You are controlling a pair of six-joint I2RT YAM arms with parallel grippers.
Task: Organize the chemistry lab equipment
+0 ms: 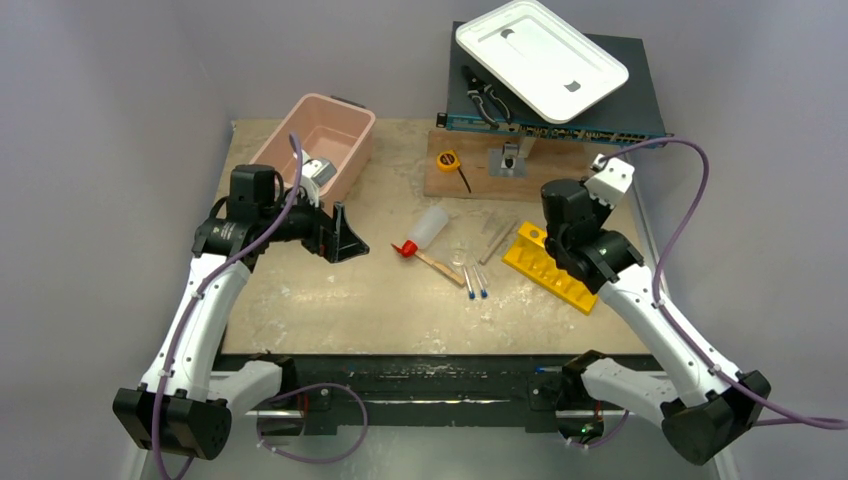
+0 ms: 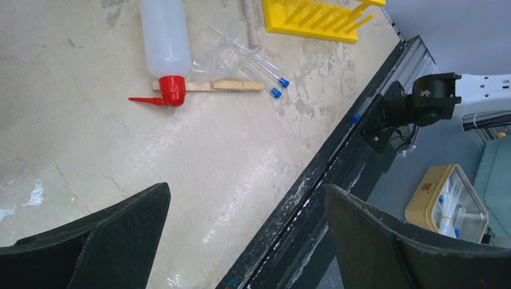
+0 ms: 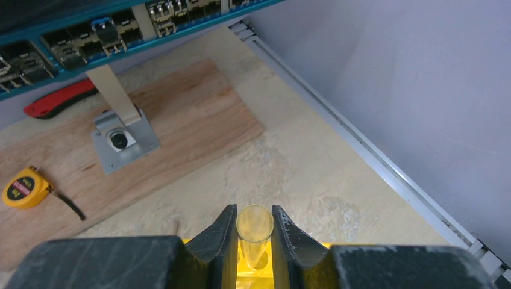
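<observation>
The translucent squeeze bottle [image 1: 427, 227] with red nozzle lies mid-table, also in the left wrist view [image 2: 164, 36]. A slim wooden stick [image 1: 440, 266] [image 2: 211, 86] lies under it. Two clear tubes with blue tips [image 1: 475, 284] [image 2: 268, 69] lie beside it, with more clear glassware [image 1: 495, 238]. The yellow holed rack [image 1: 552, 268] [image 2: 319, 21] lies to the right. My right gripper [image 3: 253, 232] is shut on an upright clear tube [image 3: 254, 221] directly above the rack [image 3: 253, 268]. My left gripper [image 2: 247, 208] [image 1: 345, 235] is open and empty, left of the bottle.
A pink bin [image 1: 318, 140] stands at the back left. A wooden board [image 1: 480, 175] carries a yellow tape measure [image 1: 447, 160] [image 3: 21, 188] and a metal bracket [image 3: 123, 139]. Behind it, a blue network switch [image 1: 620, 115] bears a white tray [image 1: 540, 55] and pliers [image 1: 487, 97].
</observation>
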